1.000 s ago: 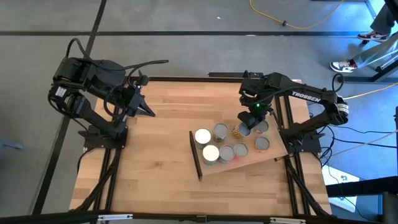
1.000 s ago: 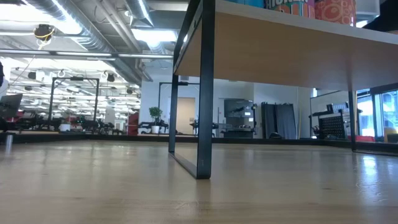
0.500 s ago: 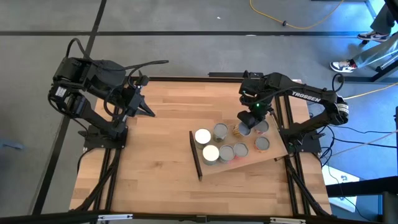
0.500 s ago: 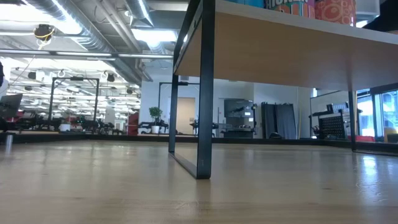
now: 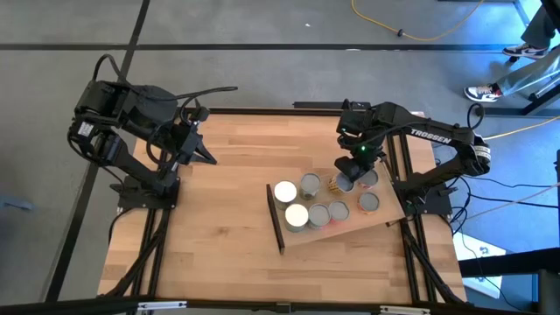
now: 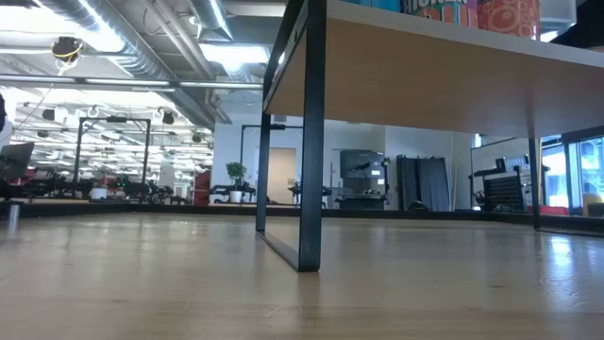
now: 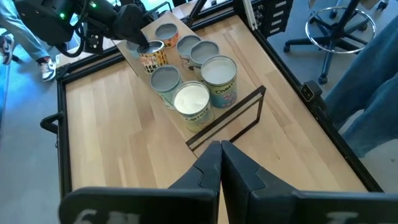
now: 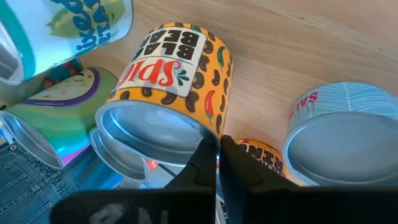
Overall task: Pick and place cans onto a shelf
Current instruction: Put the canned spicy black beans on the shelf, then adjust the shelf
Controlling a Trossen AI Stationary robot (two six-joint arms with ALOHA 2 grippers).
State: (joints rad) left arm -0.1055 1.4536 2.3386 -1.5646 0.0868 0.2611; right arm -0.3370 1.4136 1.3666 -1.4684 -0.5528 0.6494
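The right end effector (image 5: 347, 178) is hanging over the far side of the shelf (image 5: 381, 215), its fingers pressed together and gripping the orange can's rim. In the right wrist view the fingertips are sitting just at the rim of the orange black-bean can (image 8: 171, 84), which is tilted with its axis leaning, directly ahead of and below the fingers. With the fingers together on its rim, I judge they already grasp it.

The right arm is far nearer the cans; the left end effector (image 7: 221, 163), also pinched together but empty, is waiting well apart from the shelf over the counter (image 5: 227, 219).

Seven cans are standing on the shelf: two white-topped (image 5: 285, 192) beside its dark end strip (image 5: 275, 220) and five silver-topped, with the orange one (image 5: 336, 183) under the right end effector.
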